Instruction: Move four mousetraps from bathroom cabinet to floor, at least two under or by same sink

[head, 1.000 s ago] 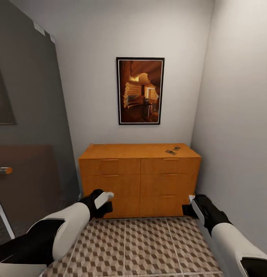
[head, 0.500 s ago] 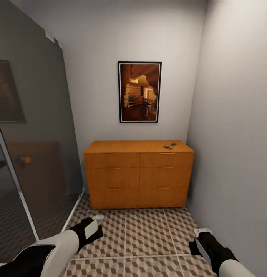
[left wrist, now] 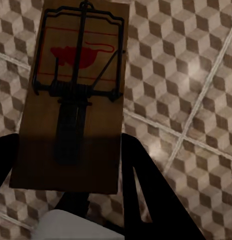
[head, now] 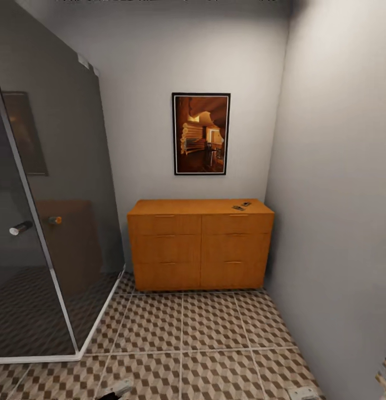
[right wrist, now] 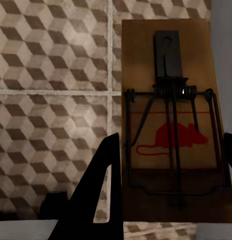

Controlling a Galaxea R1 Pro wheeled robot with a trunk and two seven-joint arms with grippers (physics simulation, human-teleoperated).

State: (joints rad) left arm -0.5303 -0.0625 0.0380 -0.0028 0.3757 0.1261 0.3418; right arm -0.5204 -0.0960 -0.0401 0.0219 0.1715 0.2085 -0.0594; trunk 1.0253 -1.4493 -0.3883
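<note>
Against the far wall stands the orange-brown cabinet, drawers shut. Two mousetraps lie on its top near the right end. In the left wrist view my left gripper is shut on a tan mousetrap with dark wire and a red mouse print, held above the cube-patterned bathroom floor. My right gripper is shut on another mousetrap over the same tiles. Both gripper tips just show at the head view's lower edge, left and right.
A dark glass shower enclosure with a bar handle fills the left side. A plain wall closes the right. A framed picture hangs above the cabinet. Tiled floor stretches between me and the cabinet.
The view has drawn back from the cabinet, which now looks smaller and farther. Both arms have sunk to the lower edge of the head view. More of the shower glass shows.
</note>
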